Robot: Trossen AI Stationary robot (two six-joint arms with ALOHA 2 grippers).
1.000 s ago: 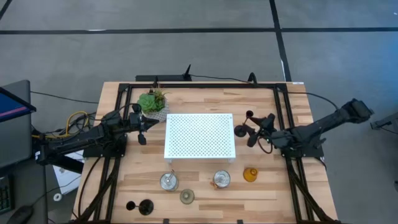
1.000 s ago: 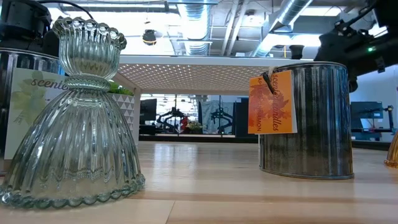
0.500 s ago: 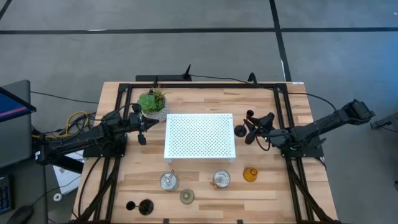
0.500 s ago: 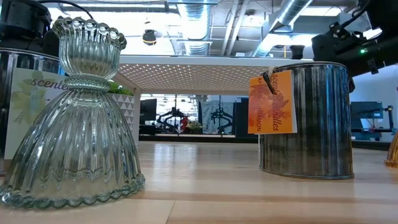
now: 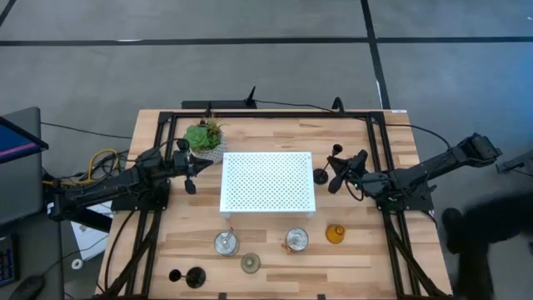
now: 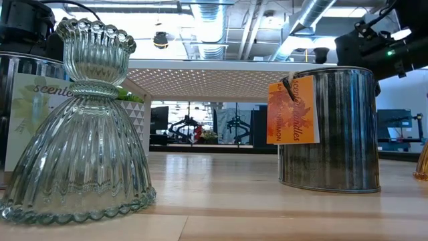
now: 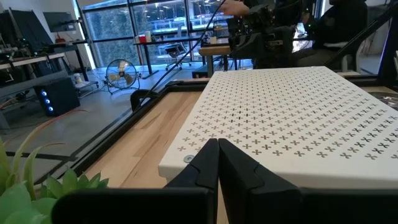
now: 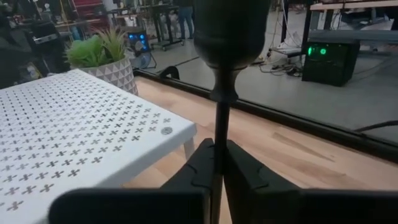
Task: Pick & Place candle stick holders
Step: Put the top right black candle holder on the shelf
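My right gripper is shut on a black thin-stemmed candle stick holder just right of the white perforated platform. The holder's cup rises ahead of the fingers. My left gripper is shut and empty at the platform's left edge. Near the front edge stand two silvery cups, an amber holder, a pale green one and a black one. My right gripper pinches the black holder's thin stem between its two fingers, below the cup. The fingers come about level from the table's right and lie across the stem. The cup stands up above the fingers. The round base is hidden in the wrist view.
A green potted plant stands at the platform's far left corner. A black frame runs round the table. A dark blurred figure shows beside the table's right side. In the low view the pale green holder and a silvery cup loom close.
My right gripper has hardly moved. It has closed on the black holder's stem. A dark figure has come in beside the table's right side.
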